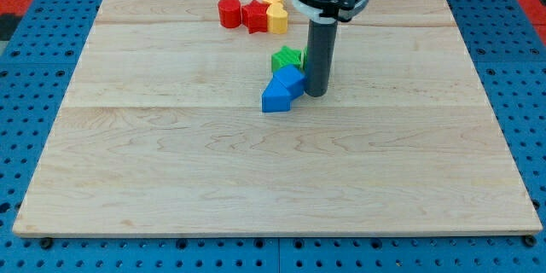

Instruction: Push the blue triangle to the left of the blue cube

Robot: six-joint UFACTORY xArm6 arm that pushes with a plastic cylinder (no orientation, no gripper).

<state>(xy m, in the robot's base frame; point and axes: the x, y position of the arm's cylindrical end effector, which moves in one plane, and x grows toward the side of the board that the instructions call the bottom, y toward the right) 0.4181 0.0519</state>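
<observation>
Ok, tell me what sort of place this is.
Probably a robotics lab bench: a wooden board sits on blue pegboard, small coloured blocks like the blue triangle lie on it, and my tip touches the blue cube.

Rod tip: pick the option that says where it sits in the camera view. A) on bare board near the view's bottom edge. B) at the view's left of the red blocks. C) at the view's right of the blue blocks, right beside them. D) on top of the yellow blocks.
C: my tip stands right beside the blue cube, on its right in the view, with the blue triangle further left.
</observation>
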